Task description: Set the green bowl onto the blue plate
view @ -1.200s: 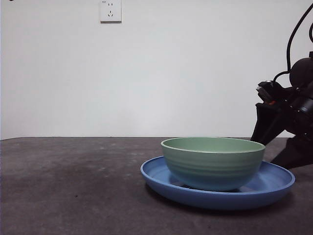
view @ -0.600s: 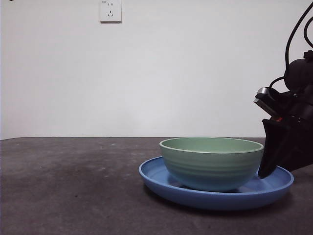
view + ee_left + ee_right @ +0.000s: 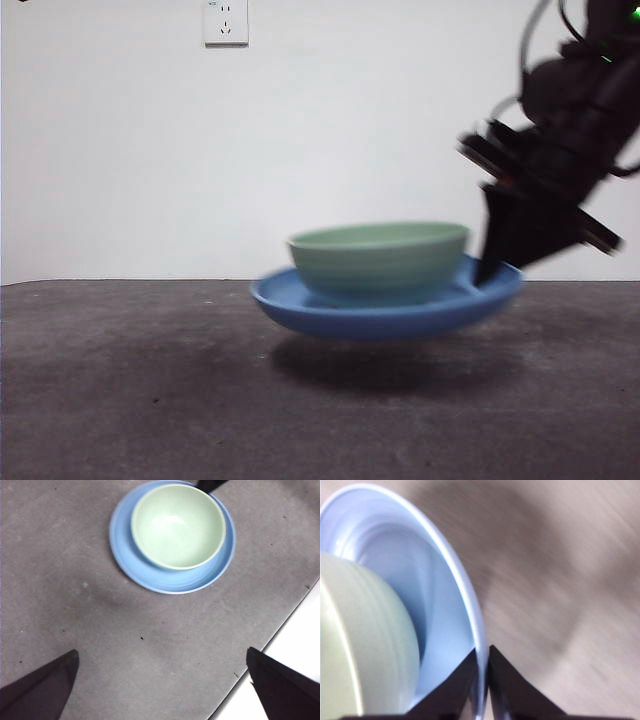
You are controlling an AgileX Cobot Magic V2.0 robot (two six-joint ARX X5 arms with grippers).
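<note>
The green bowl (image 3: 380, 260) sits in the blue plate (image 3: 385, 318). Both hang a little above the table, the plate tilted up on the right, with a shadow under it. My right gripper (image 3: 490, 268) comes down from the upper right and is shut on the plate's right rim. In the right wrist view its jaws (image 3: 481, 680) pinch the plate's rim (image 3: 465, 595), with the bowl (image 3: 360, 645) beside them. In the left wrist view the bowl (image 3: 177, 525) and plate (image 3: 165, 582) lie far from my open, empty left gripper (image 3: 162, 655).
The table has a dark grey top (image 3: 150, 380). Its edge (image 3: 280, 630) runs diagonally in the left wrist view, with white floor beyond it. A wall socket (image 3: 226, 22) is high on the white wall behind.
My right gripper came in from the right, closed on the plate's right rim and lifted the plate with the bowl off the table, up and to the left.
</note>
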